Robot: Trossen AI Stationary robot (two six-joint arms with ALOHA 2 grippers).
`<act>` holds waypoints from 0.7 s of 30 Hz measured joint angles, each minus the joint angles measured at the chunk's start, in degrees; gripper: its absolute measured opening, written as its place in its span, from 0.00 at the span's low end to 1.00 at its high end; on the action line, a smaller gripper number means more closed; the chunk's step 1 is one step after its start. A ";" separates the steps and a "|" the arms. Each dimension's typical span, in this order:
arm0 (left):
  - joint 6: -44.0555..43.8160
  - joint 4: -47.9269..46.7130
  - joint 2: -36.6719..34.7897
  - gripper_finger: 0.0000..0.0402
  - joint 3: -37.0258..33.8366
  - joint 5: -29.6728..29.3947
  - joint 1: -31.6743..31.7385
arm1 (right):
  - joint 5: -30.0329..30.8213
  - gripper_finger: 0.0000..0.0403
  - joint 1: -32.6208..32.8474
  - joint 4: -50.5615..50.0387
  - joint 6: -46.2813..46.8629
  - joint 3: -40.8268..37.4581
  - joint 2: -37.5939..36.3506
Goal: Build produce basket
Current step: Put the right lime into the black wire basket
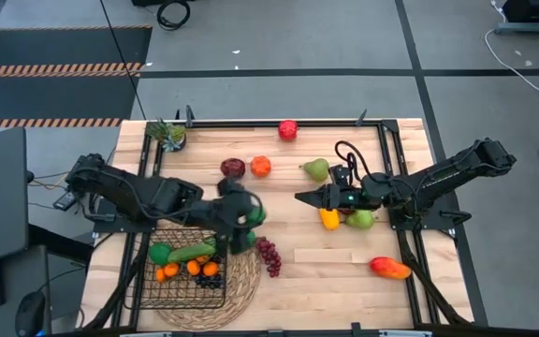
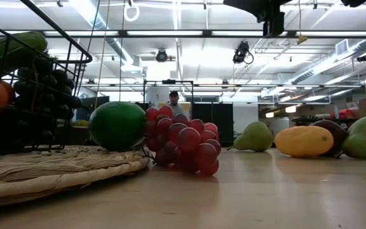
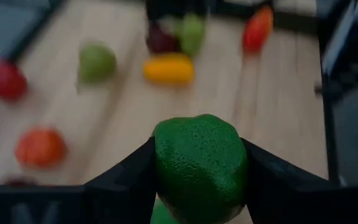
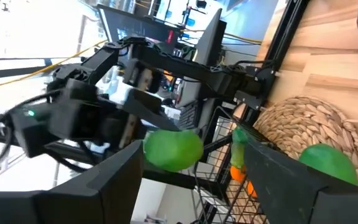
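A wooden table is seen from above, with a round straw mat at its near left and the basket set on the mat. The basket is partly filled: a cucumber, a lime and several small oranges are seen inside, and something dark lies low among them. The left gripper is held just beyond the basket's far right corner, its jaws closed on a second lime, which is gripped on both sides in the left wrist view and not yet dropped in. The right gripper is held mid-table with jaws apart and nothing between them; a squash and a green fruit lie under that arm. Still left on the table: grapes just beside the mat, a pear, a mango, an orange, a dark red fruit and a red apple at the far edge. A potted plant stands at the far left corner. Roughly half of the produce is judged as still to be loaded.
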 joint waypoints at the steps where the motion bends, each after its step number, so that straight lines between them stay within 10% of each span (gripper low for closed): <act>1: -1.08 -2.33 -0.31 0.48 0.00 1.62 -0.54 | -0.01 0.70 0.00 -0.35 -0.02 0.00 0.00; 21: -13.18 -26.82 -0.01 0.50 0.00 17.64 -14.28 | -0.70 0.70 0.00 -1.67 -0.64 0.00 0.00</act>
